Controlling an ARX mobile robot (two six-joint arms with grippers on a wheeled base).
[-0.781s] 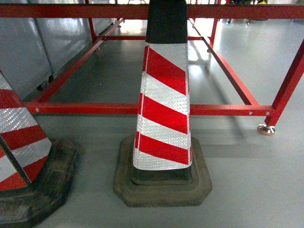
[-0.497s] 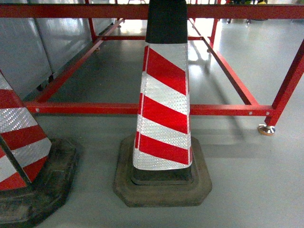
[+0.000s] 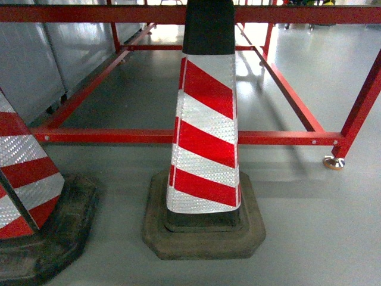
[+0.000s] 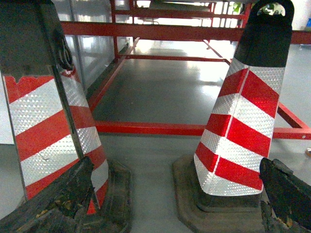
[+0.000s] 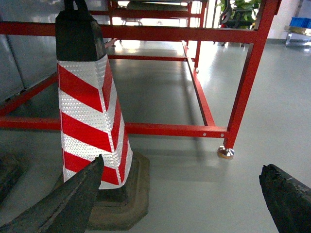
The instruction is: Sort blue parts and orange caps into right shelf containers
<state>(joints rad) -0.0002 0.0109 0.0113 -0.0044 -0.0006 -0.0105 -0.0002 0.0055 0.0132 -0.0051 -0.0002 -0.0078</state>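
Observation:
No blue parts, orange caps or right shelf containers are in view. In the left wrist view my left gripper (image 4: 176, 165) is open, its dark worn fingers (image 4: 63, 199) spread wide over bare grey floor between two striped cones. In the right wrist view my right gripper (image 5: 182, 165) is also open and holds nothing, with grey floor between its fingertips (image 5: 284, 194). Neither gripper appears in the head view.
A red-and-white traffic cone (image 3: 205, 137) on a black base stands straight ahead, and a second cone (image 3: 24, 179) stands at the left. Behind them runs a low red metal frame (image 3: 119, 136) with a footed leg (image 3: 333, 161). Grey panels (image 3: 36, 59) line the left.

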